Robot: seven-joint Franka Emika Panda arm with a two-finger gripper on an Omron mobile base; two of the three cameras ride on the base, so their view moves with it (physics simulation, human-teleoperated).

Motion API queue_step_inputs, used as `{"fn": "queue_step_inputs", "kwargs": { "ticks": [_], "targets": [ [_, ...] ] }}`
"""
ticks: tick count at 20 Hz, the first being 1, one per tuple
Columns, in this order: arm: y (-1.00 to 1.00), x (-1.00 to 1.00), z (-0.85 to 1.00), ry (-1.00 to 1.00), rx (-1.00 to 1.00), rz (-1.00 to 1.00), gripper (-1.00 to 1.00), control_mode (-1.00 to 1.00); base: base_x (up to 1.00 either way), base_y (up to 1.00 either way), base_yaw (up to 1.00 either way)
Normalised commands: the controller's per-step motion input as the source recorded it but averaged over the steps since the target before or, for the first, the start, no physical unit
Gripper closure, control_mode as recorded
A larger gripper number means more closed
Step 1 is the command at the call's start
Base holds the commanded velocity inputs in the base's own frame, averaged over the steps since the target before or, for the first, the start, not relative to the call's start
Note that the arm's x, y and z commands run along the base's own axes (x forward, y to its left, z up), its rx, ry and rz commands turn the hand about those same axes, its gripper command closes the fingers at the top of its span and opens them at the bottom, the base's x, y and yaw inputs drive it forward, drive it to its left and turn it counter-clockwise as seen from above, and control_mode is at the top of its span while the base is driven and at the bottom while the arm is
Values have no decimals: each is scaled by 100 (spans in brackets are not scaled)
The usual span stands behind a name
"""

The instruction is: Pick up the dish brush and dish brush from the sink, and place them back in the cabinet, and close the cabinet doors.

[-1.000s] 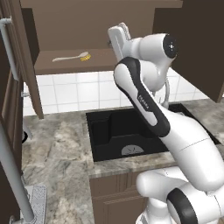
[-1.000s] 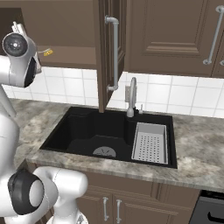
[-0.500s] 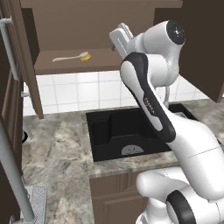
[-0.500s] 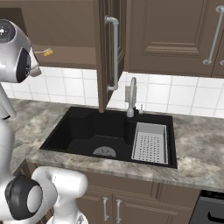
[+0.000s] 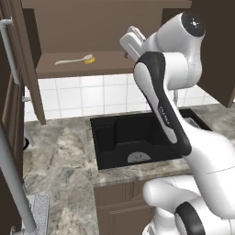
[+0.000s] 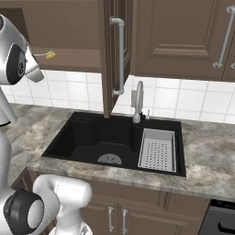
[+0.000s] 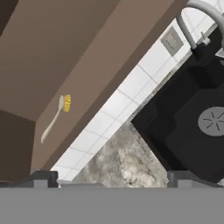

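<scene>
A dish brush (image 5: 73, 60) with a whitish handle and a yellow head lies on the shelf of the open cabinet (image 5: 105, 64); the same dish brush (image 7: 54, 119) (image 6: 49, 55) appears in the hand and right base views. My gripper (image 7: 111, 179) stands open and holds nothing, and its hand (image 5: 132, 42) hovers at shelf height to the right of the brush, apart from it. Both cabinet doors (image 5: 25, 69) (image 6: 112, 55) are swung wide open. Below lies the black sink (image 5: 137, 137) (image 6: 87, 137) with its round drain (image 7: 212, 121).
A curved grey faucet (image 6: 137, 101) rises behind the basin, and a white perforated rack (image 6: 157, 149) sits in its right part. Marbled counter (image 5: 59, 160) runs to the left of the sink. The open right door with its bar handle (image 6: 120, 55) juts out over the sink.
My elbow has lifted and swung to the right while the hand stays near the shelf's right end. The brush on the shelf has not moved, and the jaws stay open.
</scene>
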Motion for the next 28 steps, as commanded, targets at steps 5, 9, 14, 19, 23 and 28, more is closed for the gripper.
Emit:
{"fn": "queue_step_inputs", "kwargs": {
  "ticks": [5, 9, 14, 19, 23, 28],
  "targets": [
    [-26, -33, -9, 1, -16, 4, -100, -100, 0, 0, 0],
    [-29, -33, -16, 0, -14, 4, -100, -100, 0, 0, 0],
    [-34, -24, -22, 0, -9, 10, -100, -100, 0, 0, 0],
    [-28, -15, -30, 1, -5, 13, -100, -100, 0, 0, 0],
    [-15, -5, -31, 9, -9, 12, -100, -100, 0, 0, 0],
    [-3, 0, -34, 16, -7, 10, -100, -100, 0, 0, 0]
  ]
}}
